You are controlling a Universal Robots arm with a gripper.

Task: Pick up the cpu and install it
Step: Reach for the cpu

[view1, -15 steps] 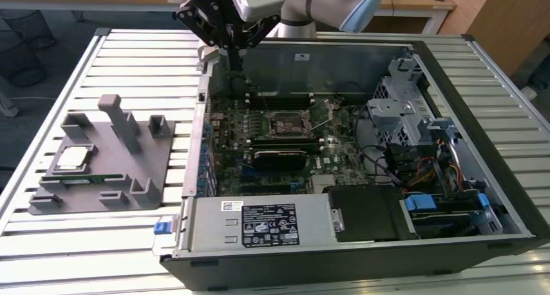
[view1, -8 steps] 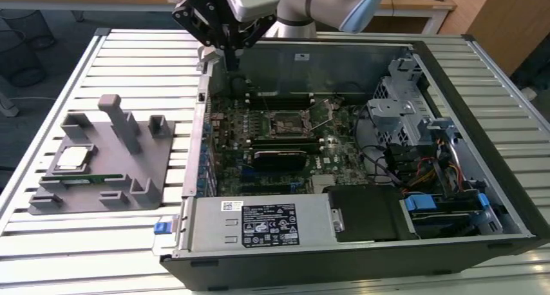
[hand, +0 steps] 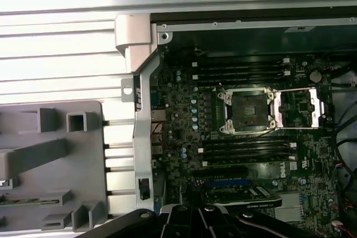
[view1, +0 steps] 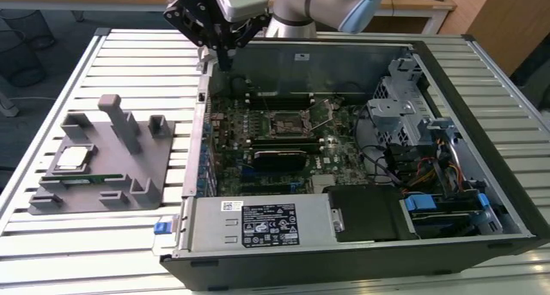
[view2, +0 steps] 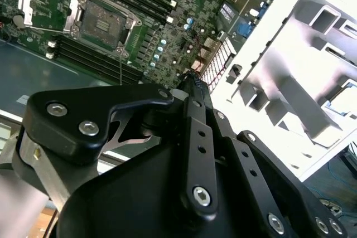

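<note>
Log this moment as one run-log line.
hand: shut, empty, over computer case edge | cpu: not yet picked, on gray fixture | socket: open, empty

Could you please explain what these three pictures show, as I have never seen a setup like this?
The machine is a robot arm that ends in a black gripper. The exterior view comes from a camera off the arm and takes in the whole scene. Both wrist views come from cameras that ride on the arm and look past the gripper at the work below.

On the slatted metal table lies an open computer case. Its green motherboard faces up, and the square socket in it is empty. On the exterior view's left, a grey holder carries the cpu, a small silver square, and a green memory stick.

The gripper hangs above a far corner of the case, shut and holding nothing. The cpu has not been picked up.
</note>
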